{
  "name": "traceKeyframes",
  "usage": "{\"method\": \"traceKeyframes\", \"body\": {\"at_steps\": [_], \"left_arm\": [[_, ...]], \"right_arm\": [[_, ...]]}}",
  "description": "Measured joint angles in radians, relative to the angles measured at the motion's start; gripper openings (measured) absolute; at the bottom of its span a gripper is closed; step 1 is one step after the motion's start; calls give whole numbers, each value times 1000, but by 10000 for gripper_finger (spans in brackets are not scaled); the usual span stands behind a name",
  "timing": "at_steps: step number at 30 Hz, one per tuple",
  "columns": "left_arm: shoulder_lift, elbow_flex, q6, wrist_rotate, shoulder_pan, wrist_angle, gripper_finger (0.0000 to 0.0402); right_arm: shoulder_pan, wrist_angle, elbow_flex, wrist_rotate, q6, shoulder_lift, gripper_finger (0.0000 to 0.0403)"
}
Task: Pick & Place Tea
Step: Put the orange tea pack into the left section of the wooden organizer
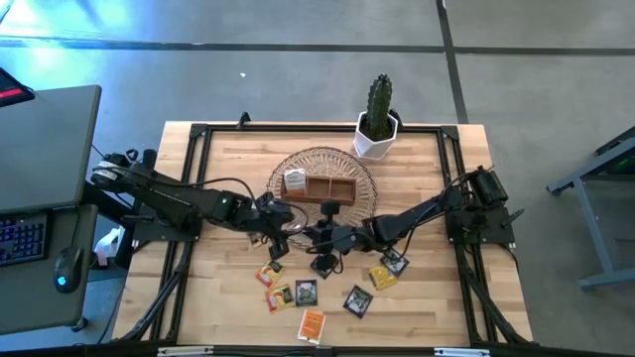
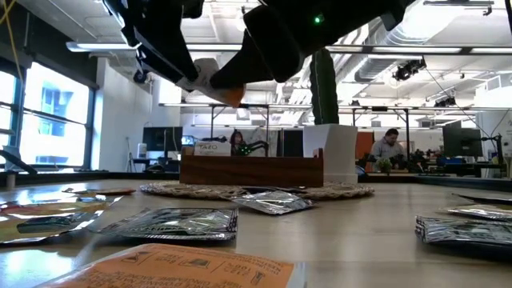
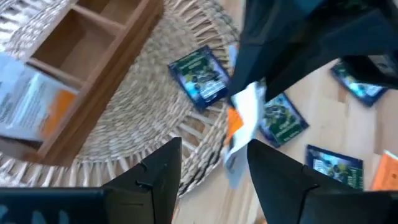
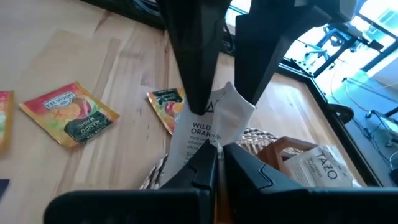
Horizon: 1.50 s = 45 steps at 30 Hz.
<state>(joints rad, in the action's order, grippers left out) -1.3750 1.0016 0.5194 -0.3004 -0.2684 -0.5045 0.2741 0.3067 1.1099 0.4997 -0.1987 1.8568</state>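
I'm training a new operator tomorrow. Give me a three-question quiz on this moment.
1. True or false: the left gripper is shut on a packet.
2. What holds the white tea packet? A) the left gripper B) the right gripper C) nothing, it lies on the table
3. Fill in: the mat under the wooden box is woven ___.

Key: 1 false, its fingers are open; 2 B; 3 wicker.
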Motion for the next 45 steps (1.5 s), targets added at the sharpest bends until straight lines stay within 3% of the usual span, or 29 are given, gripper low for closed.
{"method": "traceKeyframes", "body": {"at_steps": [3, 7, 12, 19, 26, 30, 36, 45], "left_arm": [[0, 0, -14, 16, 0, 6, 157], [0, 0, -18, 23, 1, 9, 98], [0, 0, -27, 22, 0, 7, 11], [0, 0, -104, -32, 9, -5, 9], [0, 0, -203, -29, 157, -24, 2], [0, 0, -330, -20, 292, -21, 1], [-19, 0, -520, 77, 447, -28, 0], [-77, -2, -655, 155, 518, -45, 0]], "right_arm": [[0, 21, 1, 2, -19, 0, 11], [0, 27, 1, 7, -28, 0, 6], [0, 19, 2, 8, -26, 0, 44], [1, -146, 2, 48, 125, 0, 124], [3, -456, 2, 91, 359, 0, 176], [19, -487, 2, 95, 406, 0, 183], [49, -483, 2, 96, 402, 0, 177], [55, -483, 2, 95, 401, -1, 165]]}}
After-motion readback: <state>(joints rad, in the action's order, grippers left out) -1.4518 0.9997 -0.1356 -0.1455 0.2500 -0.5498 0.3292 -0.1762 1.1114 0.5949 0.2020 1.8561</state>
